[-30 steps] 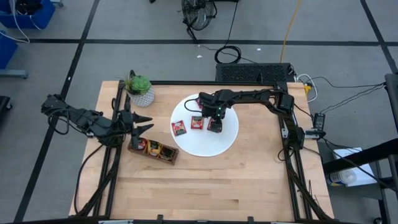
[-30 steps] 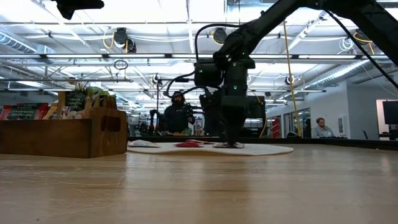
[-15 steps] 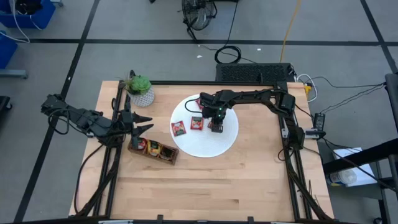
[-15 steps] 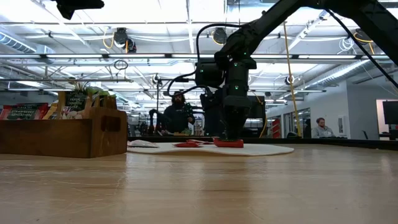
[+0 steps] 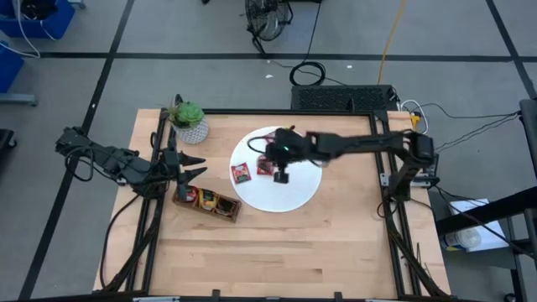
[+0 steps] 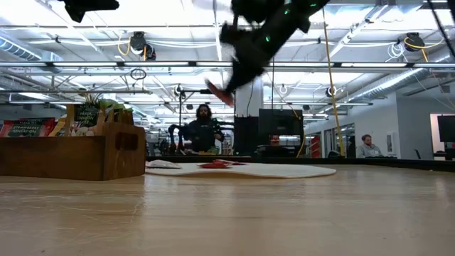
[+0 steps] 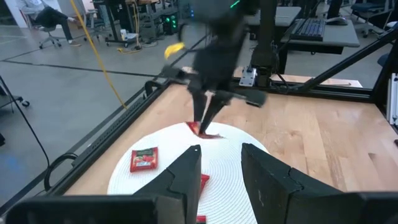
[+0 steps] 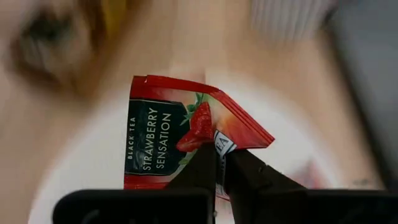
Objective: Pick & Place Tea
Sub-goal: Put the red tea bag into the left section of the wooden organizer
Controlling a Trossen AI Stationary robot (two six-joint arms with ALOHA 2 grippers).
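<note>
Over your pale wooden desk [image 5: 336,243], the right gripper [image 8: 219,163] has its fingers clenched on a red square tea sachet [image 8: 177,134], lifted above the white disc [image 5: 302,191]. Next, carry it to the long brown wooden tray [image 5: 206,201]. The left gripper [image 5: 195,165] waits half-open beside that tray.

One white disc [image 5: 277,189] carrying two red tea sachets [image 5: 242,173], with a third red sachet [image 8: 168,140] gripped in the right pincer [image 5: 281,175]; one wooden tray [image 5: 206,202] holding further sachets, too small to count; one potted plant [image 5: 189,120]; two robot arms, left pincer [image 5: 191,166].
</note>
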